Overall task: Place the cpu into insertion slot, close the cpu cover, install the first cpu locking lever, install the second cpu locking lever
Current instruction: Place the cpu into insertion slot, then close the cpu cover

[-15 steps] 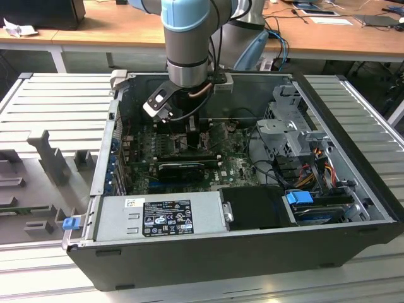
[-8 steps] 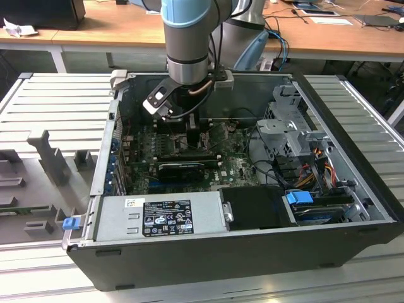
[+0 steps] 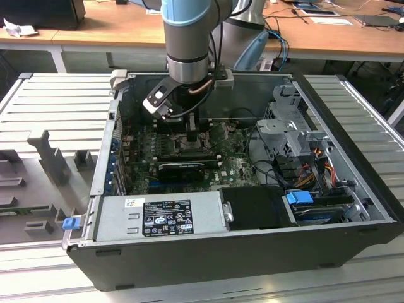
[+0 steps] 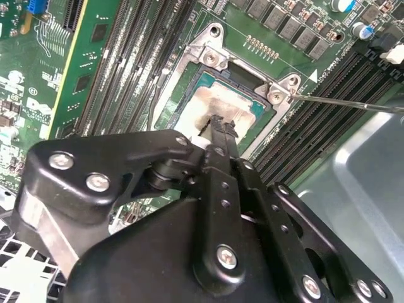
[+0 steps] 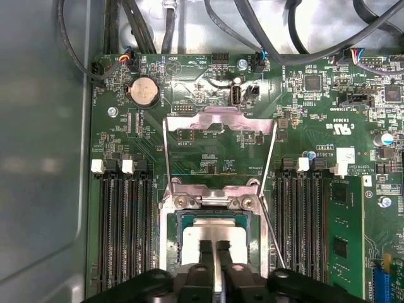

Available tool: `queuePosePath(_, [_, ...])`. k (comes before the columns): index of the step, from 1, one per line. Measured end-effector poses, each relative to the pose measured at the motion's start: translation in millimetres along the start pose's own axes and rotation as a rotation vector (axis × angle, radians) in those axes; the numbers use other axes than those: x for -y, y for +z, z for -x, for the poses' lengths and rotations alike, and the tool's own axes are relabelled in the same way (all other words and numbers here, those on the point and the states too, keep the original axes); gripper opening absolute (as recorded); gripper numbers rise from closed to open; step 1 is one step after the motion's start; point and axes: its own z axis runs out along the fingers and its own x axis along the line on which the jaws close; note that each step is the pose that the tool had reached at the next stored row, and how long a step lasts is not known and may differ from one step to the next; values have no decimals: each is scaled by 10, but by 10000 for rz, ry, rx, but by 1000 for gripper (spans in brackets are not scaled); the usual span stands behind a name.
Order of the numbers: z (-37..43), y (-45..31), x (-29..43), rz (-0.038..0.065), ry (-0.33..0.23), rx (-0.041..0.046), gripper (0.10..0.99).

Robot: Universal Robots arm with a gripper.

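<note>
The cpu (image 5: 192,237) lies flat in the insertion slot (image 5: 167,240) with its silver-grey top up, also seen in the second wrist view as the cpu (image 4: 211,101) inside the socket's metal rim (image 4: 189,63). My gripper (image 5: 215,243) is slightly open and closing, with nothing between its fingers, and its tips (image 4: 221,121) hover just over the chip's middle. The cpu cover (image 5: 221,118) appears raised off the socket, hinged at its far edge, with the board showing through its window. A thin wire locking lever (image 4: 353,103) sticks out unlatched beside the socket. In the exterior view my gripper (image 3: 191,132) reaches down into the computer case.
Long black memory slots (image 5: 120,233) flank the socket on both sides. A black graphics card (image 3: 183,167) lies in front of it, a power supply (image 3: 161,218) at the case's near side, and a drive cage (image 3: 297,132) with cables at the exterior view's right.
</note>
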Motion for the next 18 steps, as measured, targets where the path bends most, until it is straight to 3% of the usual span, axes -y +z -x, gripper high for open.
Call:
queuePosePath(1, [0, -3, 0, 1, 3, 0, 106])
queuePosePath(13, [-2, -88, -7, 1, 4, 2, 106])
queuePosePath(14, [-2, -88, -18, -7, 6, 4, 106])
queuePosePath(16, [-2, -80, -115, -70, 6, 3, 106])
queuePosePath(18, [-2, -88, -125, -80, 7, 5, 106])
